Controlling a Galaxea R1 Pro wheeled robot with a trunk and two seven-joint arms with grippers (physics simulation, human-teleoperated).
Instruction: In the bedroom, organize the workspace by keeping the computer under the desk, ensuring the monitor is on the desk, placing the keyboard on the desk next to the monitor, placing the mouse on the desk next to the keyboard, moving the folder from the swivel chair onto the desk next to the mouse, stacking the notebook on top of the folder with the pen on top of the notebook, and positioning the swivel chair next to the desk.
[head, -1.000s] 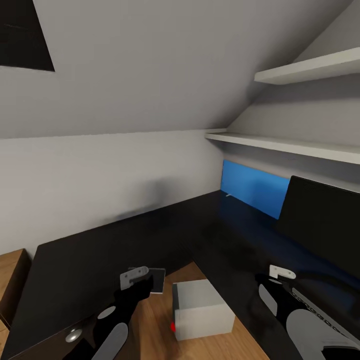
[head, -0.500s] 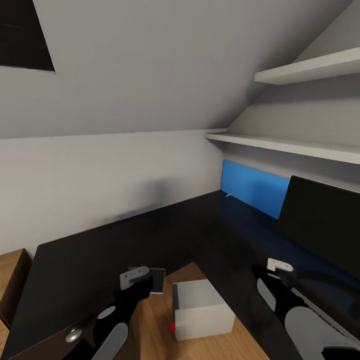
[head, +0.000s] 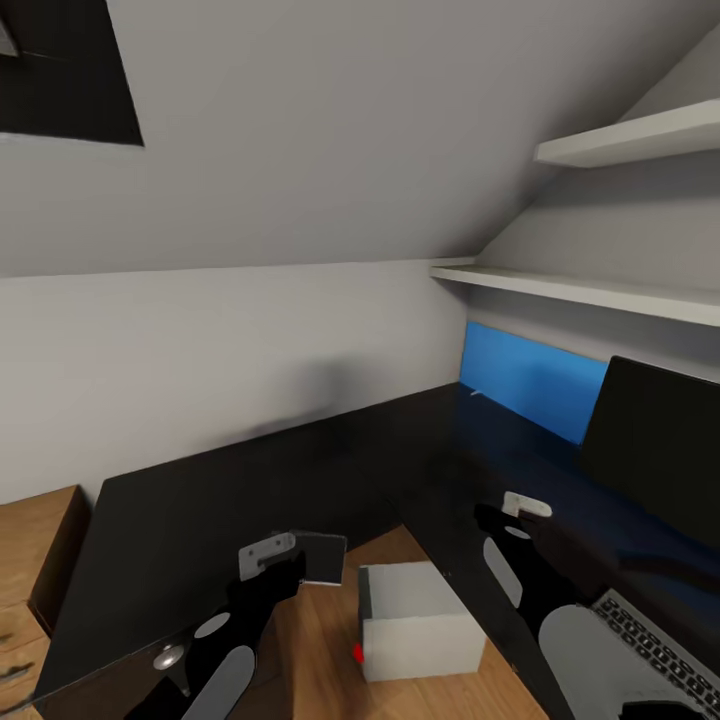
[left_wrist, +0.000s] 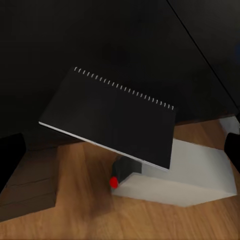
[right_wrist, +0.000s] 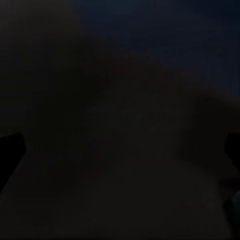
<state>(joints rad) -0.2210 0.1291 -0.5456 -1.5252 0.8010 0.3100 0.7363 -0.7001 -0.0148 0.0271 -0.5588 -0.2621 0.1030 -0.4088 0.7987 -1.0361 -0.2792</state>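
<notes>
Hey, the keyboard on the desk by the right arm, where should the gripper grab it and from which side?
Probably the keyboard is best pinched at its near short end, with the right gripper coming down from above. It lies flat and slim on the desk, so only its thin edges offer a hold. The monitor stands close behind it, blocking that side.

two white wall shelves (head: 610, 293) under a sloped ceiling, wooden floor (head: 320, 650) below.
</notes>
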